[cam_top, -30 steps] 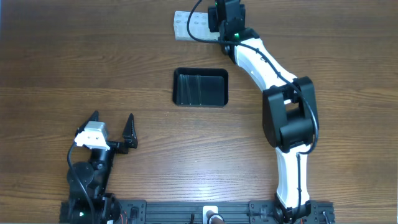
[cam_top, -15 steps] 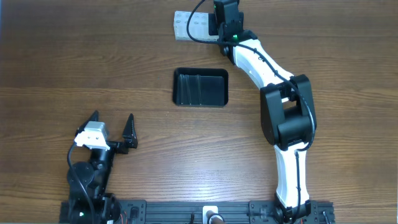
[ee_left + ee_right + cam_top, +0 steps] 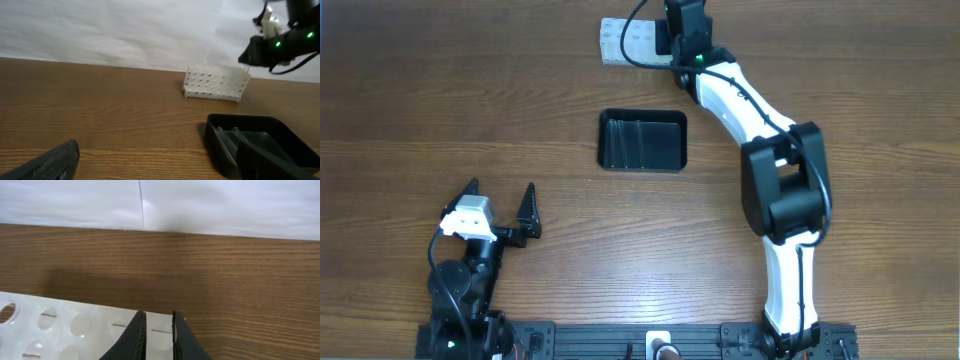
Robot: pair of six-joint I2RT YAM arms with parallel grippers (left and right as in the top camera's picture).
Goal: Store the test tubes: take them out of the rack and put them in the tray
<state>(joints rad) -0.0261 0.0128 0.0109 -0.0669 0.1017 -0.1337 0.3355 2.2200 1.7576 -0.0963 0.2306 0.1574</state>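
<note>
1. At the lower left of the top view, the left gripper point(image 3: 501, 186) is sitting wide open over the table point(image 3: 420, 100), holding nothing.
2. In the middle, the black tray point(image 3: 603, 140) is waiting. Clear things that look like test tubes point(image 3: 625, 140) are lying in it.
3. Just above the tray, at the top, the white rack point(image 3: 625, 42) is standing well apart from the left gripper.
4. At the rack's right end, the right gripper point(image 3: 158, 315) is hanging right over the holes. I cannot tell if it is open or closed on a tube.
5. I think the job is at the picking step. Next, the right arm is going to need a firm hold, a straight lift up, then a short trip down the picture to the tray.
</note>
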